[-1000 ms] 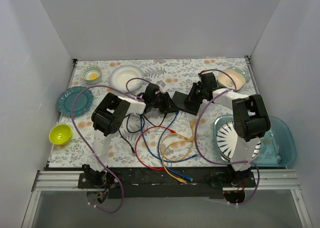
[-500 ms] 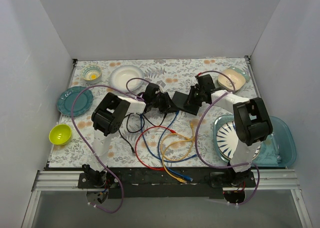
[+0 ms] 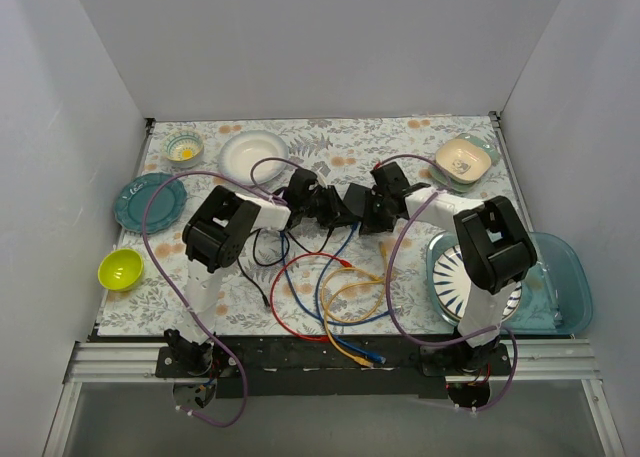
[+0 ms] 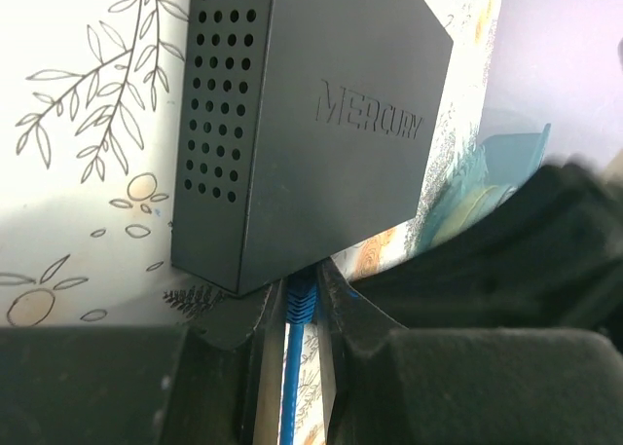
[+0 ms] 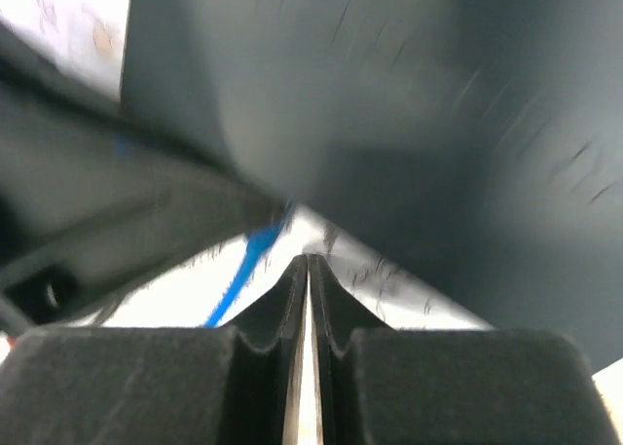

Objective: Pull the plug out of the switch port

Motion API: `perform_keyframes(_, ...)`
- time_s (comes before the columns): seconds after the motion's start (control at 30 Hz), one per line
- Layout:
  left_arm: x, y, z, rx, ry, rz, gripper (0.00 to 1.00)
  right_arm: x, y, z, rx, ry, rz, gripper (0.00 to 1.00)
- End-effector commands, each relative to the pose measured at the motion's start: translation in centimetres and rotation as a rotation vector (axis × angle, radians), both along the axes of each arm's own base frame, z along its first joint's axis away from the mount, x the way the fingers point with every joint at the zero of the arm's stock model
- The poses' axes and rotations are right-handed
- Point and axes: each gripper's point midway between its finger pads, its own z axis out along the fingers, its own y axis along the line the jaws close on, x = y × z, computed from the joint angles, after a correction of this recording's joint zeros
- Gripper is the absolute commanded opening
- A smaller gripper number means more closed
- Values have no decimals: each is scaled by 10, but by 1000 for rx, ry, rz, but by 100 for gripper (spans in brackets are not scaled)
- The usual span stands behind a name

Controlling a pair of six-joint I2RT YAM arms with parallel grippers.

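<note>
Plug (image 4: pixel 300 304) at edge of switch (image 4: pixel 331 124), between left jaws.

Switch (image 3: pixel 356 199): matte-black rectangular box, near the table centre and offset toward 1 o'clock in the top view. In the left wrist view its broad face carries embossed "MERCURY" lettering. The adjoining side, at 9 o'clock, has a grid of round vent holes.

Plug (image 4: pixel 300 309): blue, meeting the switch's port edge at the box's 6 o'clock end. Its blue cable (image 4: pixel 289 396) runs off toward 6 o'clock. The plug sits pinched between the fingers of the left gripper (image 4: pixel 300 291). Depth of seating cannot be determined.
</note>
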Motion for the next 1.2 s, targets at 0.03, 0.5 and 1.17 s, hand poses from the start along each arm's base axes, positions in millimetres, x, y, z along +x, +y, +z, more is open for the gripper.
perform_keyframes(0.03,-30,32,-42,142,106,12,0,34,-4,3,-47,-33,-46,12)
perform_keyframes(0.5,-56,41,-26,98,105,-25,0,39,-9,-3,-14,-25,-77,12)
perform_keyframes(1.17,21,196,136,198,-143,627,63,26,-1,153,107,-356,-8,18)
